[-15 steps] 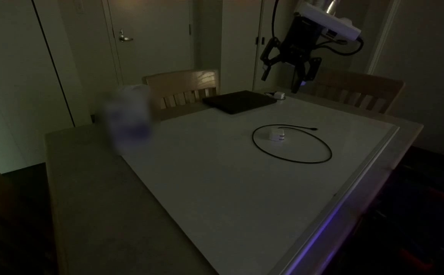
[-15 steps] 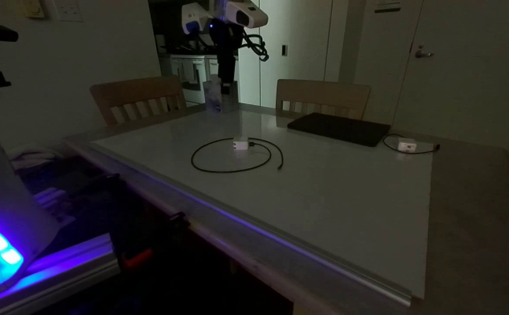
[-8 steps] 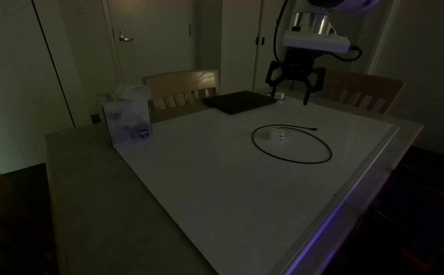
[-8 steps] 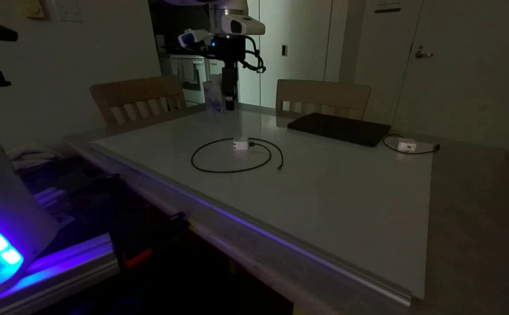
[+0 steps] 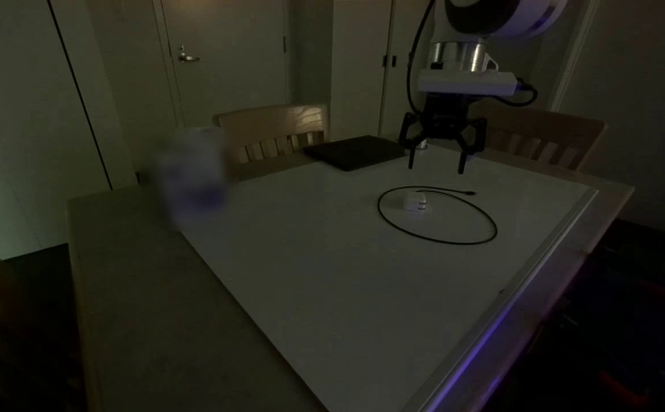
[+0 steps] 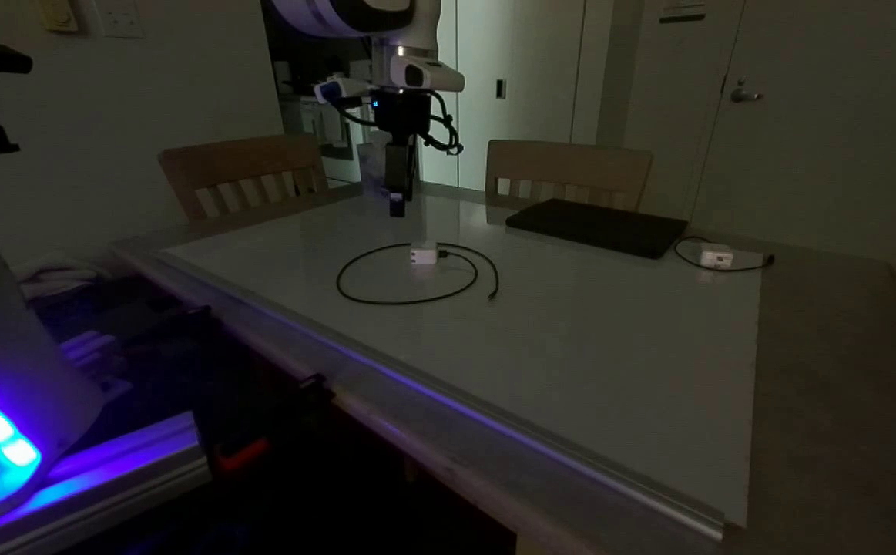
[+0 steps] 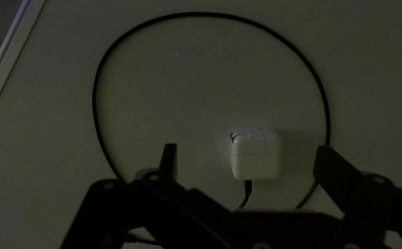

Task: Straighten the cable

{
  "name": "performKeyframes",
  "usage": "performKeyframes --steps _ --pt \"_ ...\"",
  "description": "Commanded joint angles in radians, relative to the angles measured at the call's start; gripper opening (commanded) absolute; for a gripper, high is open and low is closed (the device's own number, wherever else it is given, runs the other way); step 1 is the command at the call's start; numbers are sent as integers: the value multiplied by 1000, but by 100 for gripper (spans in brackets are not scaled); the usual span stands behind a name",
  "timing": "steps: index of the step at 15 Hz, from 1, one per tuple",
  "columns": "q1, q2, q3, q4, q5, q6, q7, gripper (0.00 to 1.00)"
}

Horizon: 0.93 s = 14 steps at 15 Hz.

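The black cable (image 5: 459, 244) lies in a loose loop on the white board; it also shows in an exterior view (image 6: 386, 303) and in the wrist view (image 7: 201, 14). One end runs into a white plug block (image 7: 256, 154), which sits inside the loop and also shows in both exterior views (image 5: 414, 201) (image 6: 424, 253). The free end (image 5: 469, 193) lies beside the loop. My gripper (image 5: 436, 170) is open and empty, pointing down above the board. In the wrist view its fingers (image 7: 246, 148) stand apart on either side of the plug block, and its body hides part of the cable.
A flat dark pad (image 6: 598, 226) lies at the board's edge, with a second white plug and short black cord (image 6: 716, 256) beside it. A box (image 5: 192, 177), blurred, stands at a corner. A metal rail (image 6: 494, 416) edges the board (image 5: 309, 274). Chairs (image 6: 571, 166) surround the table.
My gripper has come down toward the board and turned from tilted to pointing straight down. It stays open. The cable and plug block have not moved.
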Motion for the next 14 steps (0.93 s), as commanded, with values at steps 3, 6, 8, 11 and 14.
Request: performKeyframes --steps 3,6,8,11,14 --pt "-4 119 1 103 62 19 -82 100" --pt "6 163 -13 150 42 6 -73 100" --pt "1 188 -18 172 50 4 -78 100" --pt "-2 222 -31 207 51 -28 -74 100" --pt "-14 242 -34 225 75 -44 -89 100"
